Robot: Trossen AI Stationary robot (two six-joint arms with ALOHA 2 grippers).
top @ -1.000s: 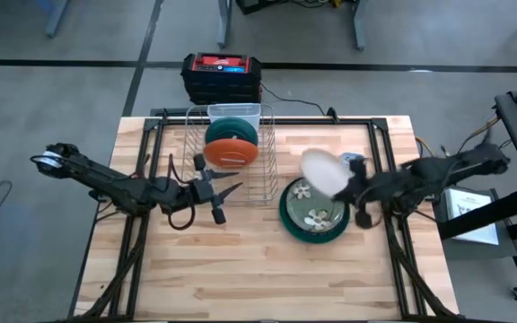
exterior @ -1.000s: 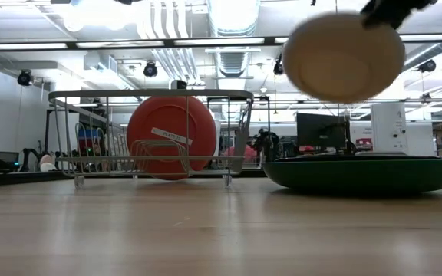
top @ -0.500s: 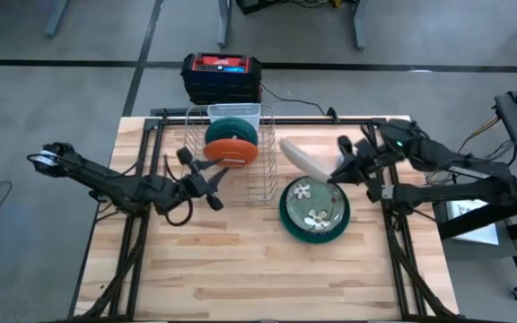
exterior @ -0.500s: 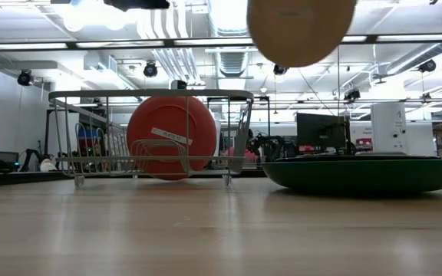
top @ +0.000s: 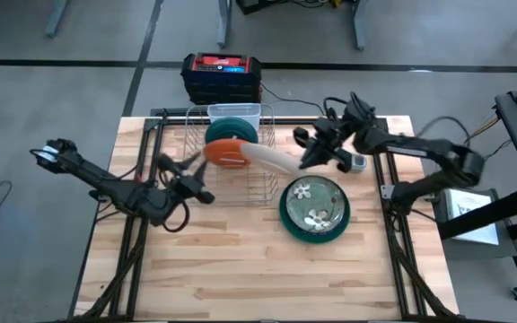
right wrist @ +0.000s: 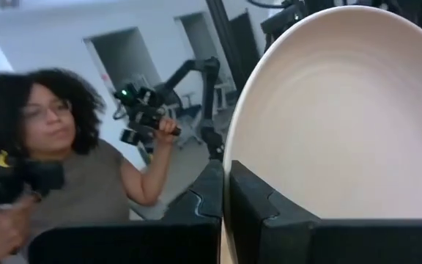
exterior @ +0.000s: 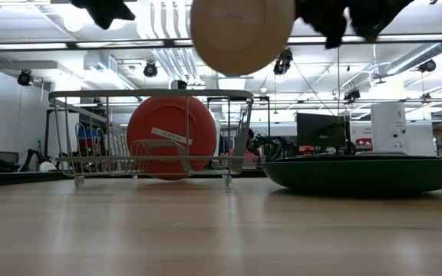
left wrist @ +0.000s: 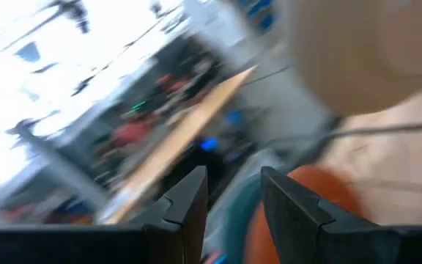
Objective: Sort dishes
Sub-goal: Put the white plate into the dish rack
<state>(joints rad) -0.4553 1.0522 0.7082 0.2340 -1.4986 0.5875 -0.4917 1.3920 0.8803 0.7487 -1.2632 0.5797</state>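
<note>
Partway through, by look of it. Orange plate point(top: 232, 151) and teal plate point(top: 232, 127) already upright in wire rack point(top: 257, 179) at bench's 12 o'clock. White plate point(top: 272, 159), cream, smooth, unmarked, pinched at rim by right fingers point(top: 308, 158), carried tilted on edge over rack's 3 o'clock side. Left fingers point(top: 179, 163) partly parted, empty, at rack's 9 o'clock. Left to do: big dark green plate point(top: 289, 221) with speckled bowl point(top: 316, 205) inside, at bench's 3 o'clock.
</note>
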